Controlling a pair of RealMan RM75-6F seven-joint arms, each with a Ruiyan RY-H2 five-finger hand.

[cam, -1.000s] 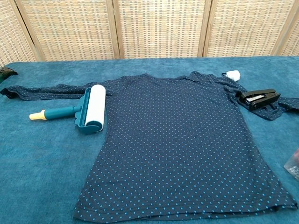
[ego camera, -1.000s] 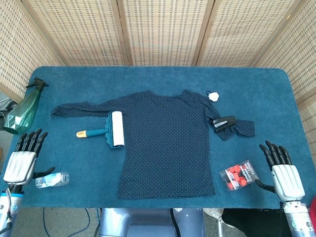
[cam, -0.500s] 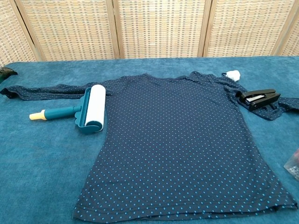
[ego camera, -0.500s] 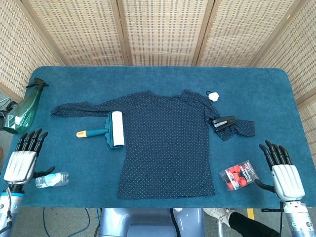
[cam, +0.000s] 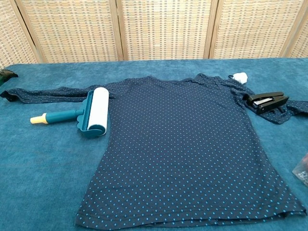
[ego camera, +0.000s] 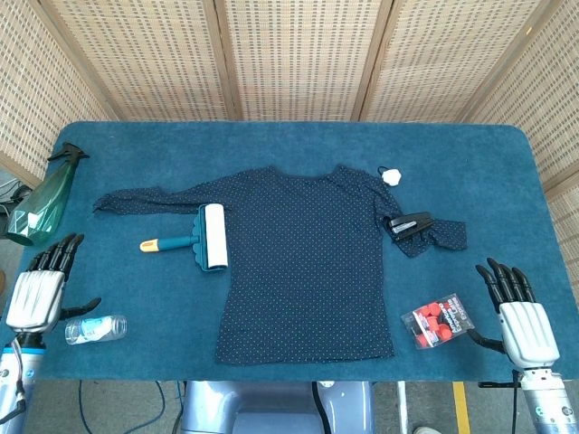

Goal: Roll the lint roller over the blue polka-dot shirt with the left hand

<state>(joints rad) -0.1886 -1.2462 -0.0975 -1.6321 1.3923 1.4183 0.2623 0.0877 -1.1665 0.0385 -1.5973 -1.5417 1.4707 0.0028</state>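
Lint roller [ego camera: 206, 238] sits left of centre, head at blue polka-dot shirt [ego camera: 308, 262] edge. Left robot hand [ego camera: 36, 291] lower left, empty, fingers spread. Risk: reach knocks bottle [ego camera: 94, 329], or roller snags and bunches the fabric.

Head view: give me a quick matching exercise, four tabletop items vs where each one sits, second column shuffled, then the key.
Items:
1. lint roller
2. stapler
3. spray bottle
4. red-ball pack

Places:
A. table's far-left edge
B. on the shirt's sleeve, right side
C. near edge, beside the right robot hand
D. at the shirt's left edge, below the other sleeve

Pairs: 1-D, 2-B, 3-A, 4-C
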